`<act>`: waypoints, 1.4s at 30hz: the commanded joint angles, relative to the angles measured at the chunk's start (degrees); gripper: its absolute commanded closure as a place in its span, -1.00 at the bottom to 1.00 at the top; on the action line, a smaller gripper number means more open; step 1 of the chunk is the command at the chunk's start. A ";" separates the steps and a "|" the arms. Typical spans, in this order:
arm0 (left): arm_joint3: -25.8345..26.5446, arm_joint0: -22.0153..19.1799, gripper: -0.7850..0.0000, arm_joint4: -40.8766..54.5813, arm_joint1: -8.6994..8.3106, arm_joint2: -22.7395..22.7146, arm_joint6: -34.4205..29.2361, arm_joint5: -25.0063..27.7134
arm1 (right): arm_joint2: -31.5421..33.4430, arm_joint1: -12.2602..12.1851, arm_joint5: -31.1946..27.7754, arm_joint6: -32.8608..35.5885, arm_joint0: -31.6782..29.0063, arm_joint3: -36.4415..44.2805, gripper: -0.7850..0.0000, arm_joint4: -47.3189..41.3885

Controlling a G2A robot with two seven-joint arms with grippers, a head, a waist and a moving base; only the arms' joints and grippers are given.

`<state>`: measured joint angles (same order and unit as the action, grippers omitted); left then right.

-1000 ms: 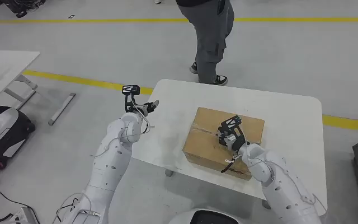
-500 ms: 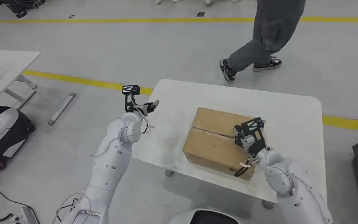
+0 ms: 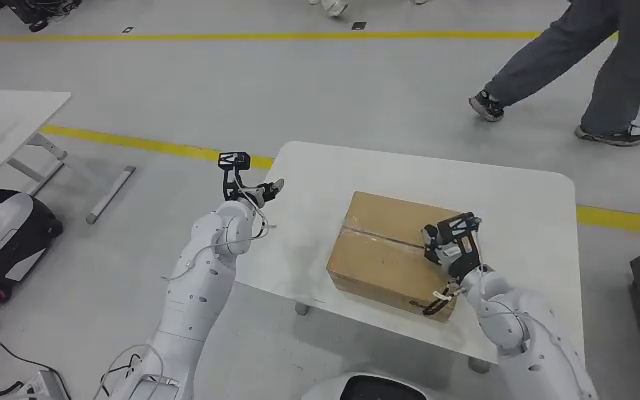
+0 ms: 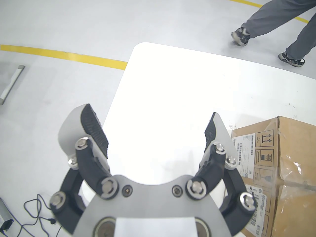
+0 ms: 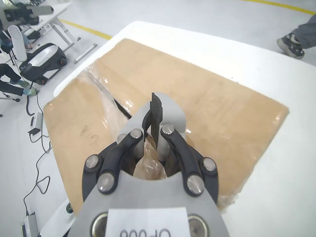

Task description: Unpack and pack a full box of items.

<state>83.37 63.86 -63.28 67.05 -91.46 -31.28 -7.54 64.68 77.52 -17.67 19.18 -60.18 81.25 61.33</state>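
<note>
right gripper (image 5: 154,101) pads shut flat on each other, over the taped seam of the closed box (image 3: 385,250), at its right end. box sits on white table (image 3: 520,185). left gripper (image 4: 150,124) spread wide, empty, well left of box

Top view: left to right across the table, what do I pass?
Open left gripper at the left edge of the white table → brown cardboard box → shut right gripper over the box's right end.
</note>
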 commanded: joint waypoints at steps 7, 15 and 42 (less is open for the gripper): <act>0.00 0.00 -1.00 0.00 0.00 0.00 0.00 0.00 | 7.07 -1.91 -1.42 1.93 -7.94 9.36 1.00 0.59; 0.00 0.00 -1.00 0.00 0.00 0.00 0.00 0.00 | 4.73 -1.66 -1.16 4.18 -5.11 2.14 1.00 0.40; 9.91 9.30 -1.00 12.66 -0.29 1.02 -4.77 17.28 | 24.07 -4.83 -0.48 -5.64 -24.45 26.20 1.00 -2.24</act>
<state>92.67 72.53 -50.93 66.79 -90.41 -36.15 9.27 88.73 72.72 -18.29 13.46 -84.30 107.26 59.06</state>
